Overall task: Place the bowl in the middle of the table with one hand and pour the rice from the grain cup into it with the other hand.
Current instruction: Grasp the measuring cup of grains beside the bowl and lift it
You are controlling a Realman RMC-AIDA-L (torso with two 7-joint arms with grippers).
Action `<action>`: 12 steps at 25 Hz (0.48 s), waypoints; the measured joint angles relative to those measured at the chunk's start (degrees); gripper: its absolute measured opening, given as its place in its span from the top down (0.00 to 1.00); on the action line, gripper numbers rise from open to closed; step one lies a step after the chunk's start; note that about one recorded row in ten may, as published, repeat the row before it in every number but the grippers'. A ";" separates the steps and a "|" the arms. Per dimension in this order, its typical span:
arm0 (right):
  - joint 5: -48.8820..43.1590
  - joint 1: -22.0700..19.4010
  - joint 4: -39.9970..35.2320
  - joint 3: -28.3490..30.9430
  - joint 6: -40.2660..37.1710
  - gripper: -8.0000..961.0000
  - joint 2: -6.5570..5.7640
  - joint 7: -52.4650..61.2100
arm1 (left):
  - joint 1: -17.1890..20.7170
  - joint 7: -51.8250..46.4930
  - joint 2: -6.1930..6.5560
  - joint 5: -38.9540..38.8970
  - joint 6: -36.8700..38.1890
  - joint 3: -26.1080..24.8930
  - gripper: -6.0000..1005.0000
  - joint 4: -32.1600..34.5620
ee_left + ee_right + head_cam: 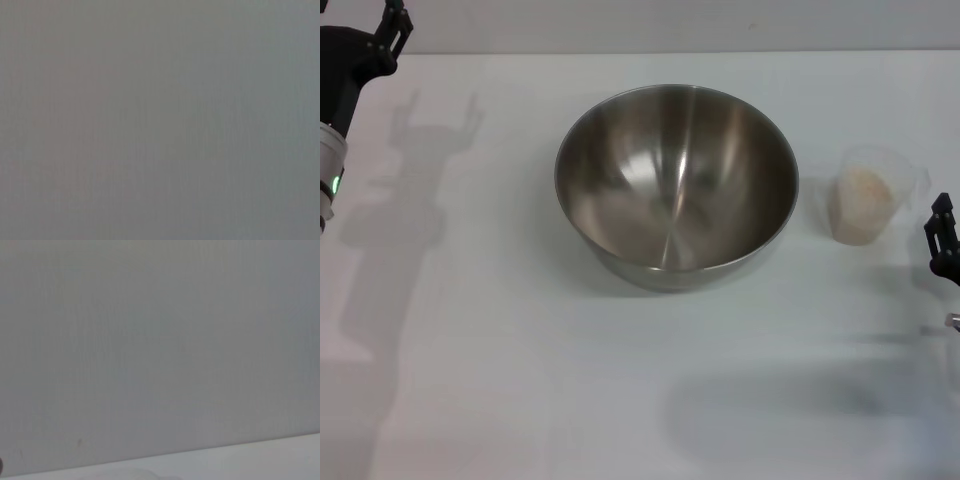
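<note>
The big steel bowl (675, 180) stands empty near the middle of the white table (520, 380). To its right, a small gap away, the clear grain cup (865, 195) stands upright with pale rice (861, 205) filling most of it. My left gripper (392, 25) hangs over the far left corner, well away from the bowl; its shadow on the table shows two fingers spread apart, holding nothing. My right gripper (942, 240) pokes in at the right edge, just beside and nearer than the cup, not touching it. Neither wrist view shows a gripper; the right one just catches the cup's rim at the bottom edge and a sliver of the bowl at the left edge.
The left wrist view is plain grey. A grey wall fills the right wrist view above a strip of white table (260, 460). Shadows of both arms fall on the tabletop at the left and front right.
</note>
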 joint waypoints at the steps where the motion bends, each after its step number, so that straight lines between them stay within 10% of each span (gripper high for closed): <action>1: -0.01 0.19 -0.13 -0.10 0.34 0.45 0.00 0.00 | 0.00 0.00 0.00 0.00 0.00 0.00 0.18 0.00; 12: -0.39 1.86 -0.60 -0.26 2.42 0.45 -0.01 0.04 | -0.48 0.04 0.09 -0.24 -0.02 -0.80 0.18 0.25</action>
